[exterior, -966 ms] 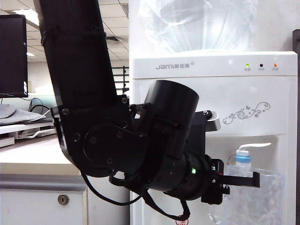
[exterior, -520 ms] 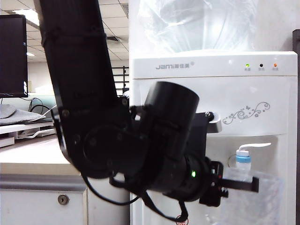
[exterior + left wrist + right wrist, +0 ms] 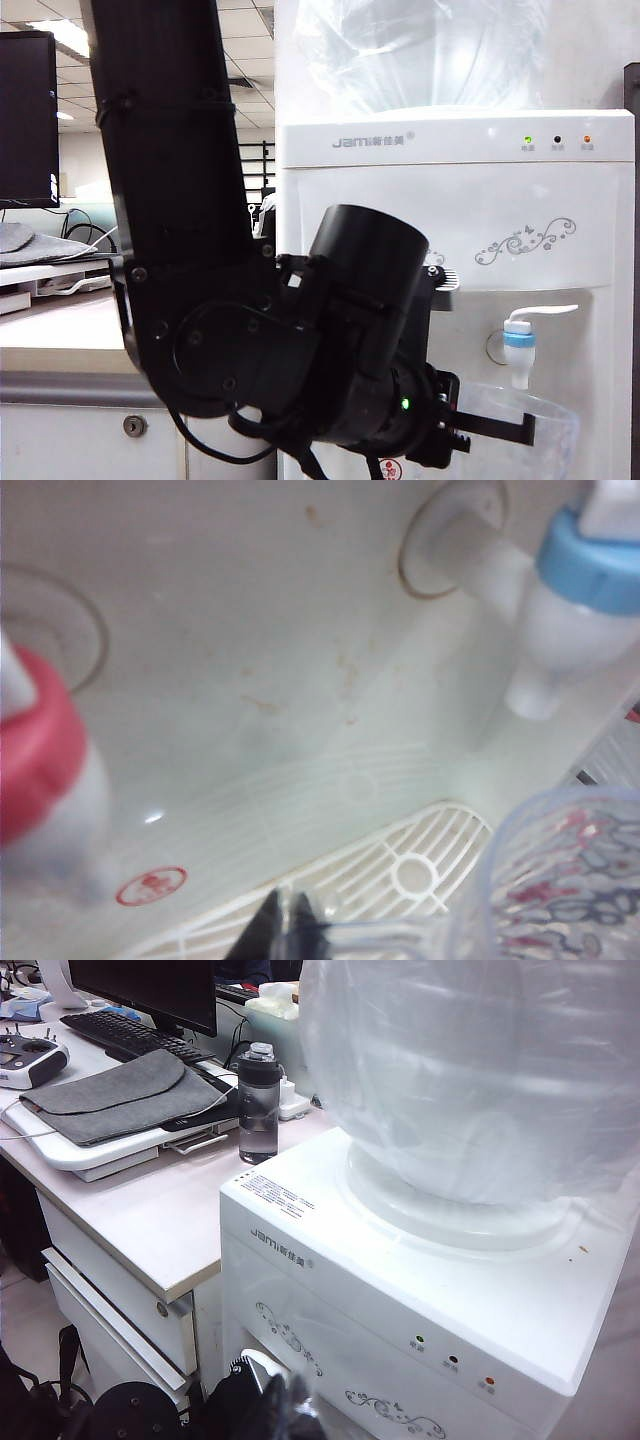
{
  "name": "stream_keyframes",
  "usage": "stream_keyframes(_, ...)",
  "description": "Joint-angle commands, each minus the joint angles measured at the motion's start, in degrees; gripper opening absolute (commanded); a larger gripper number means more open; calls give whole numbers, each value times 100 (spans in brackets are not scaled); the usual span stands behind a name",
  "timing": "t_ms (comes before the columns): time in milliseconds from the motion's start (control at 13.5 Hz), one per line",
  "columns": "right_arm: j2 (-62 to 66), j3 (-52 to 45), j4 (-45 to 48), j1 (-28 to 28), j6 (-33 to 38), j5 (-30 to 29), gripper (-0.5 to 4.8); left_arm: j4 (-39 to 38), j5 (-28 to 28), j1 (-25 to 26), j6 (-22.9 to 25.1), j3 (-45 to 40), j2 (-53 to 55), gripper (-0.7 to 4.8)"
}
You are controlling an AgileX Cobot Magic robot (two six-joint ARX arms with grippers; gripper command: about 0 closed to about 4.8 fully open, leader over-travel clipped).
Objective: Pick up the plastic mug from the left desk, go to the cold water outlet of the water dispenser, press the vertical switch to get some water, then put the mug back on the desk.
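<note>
The plastic mug (image 3: pixel 535 430), clear and faceted with a rippled wall, is held by its thin handle in the left gripper (image 3: pixel 520 430), jaws clamped closed on it, low at the right of the exterior view, just under the cold water outlet (image 3: pixel 520 345). Whether there is water in the mug cannot be told. In the left wrist view the mug (image 3: pixel 560 880) is seen over a white slotted drip grille (image 3: pixel 400 865), the blue-collared tap (image 3: pixel 575 600) above it and a red-collared tap (image 3: pixel 45 770) to the other side, blurred. The water dispenser (image 3: pixel 400 200) is a white glossy cabinet marked "Jami" in grey, followed by small unreadable characters, with grey swirl ornaments and three small lights; a clear bottle (image 3: pixel 470 1070) is seated on top. The right gripper (image 3: pixel 285 1410) is barely seen at the frame edge of the right wrist view; it is closed and empty. A smoky-grey bottle (image 3: pixel 259 1105) with a black cap stands on the left desk (image 3: pixel 150 1225), contents unclear.
</note>
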Motion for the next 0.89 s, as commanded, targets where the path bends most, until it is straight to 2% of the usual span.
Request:
stream_keyframes(74, 4, 13, 87, 2, -9, 28, -1, 26, -24, -37, 44, 164, 149, -6)
stream_keyframes(520, 4, 13, 85, 2, -9, 26, -1, -116, -249, -37, 17, 994, 634, -6)
stream_keyframes(891, 4, 11, -68, 2, -9, 31, -1, -175, -313, -35, -284, 1056, 667, -6)
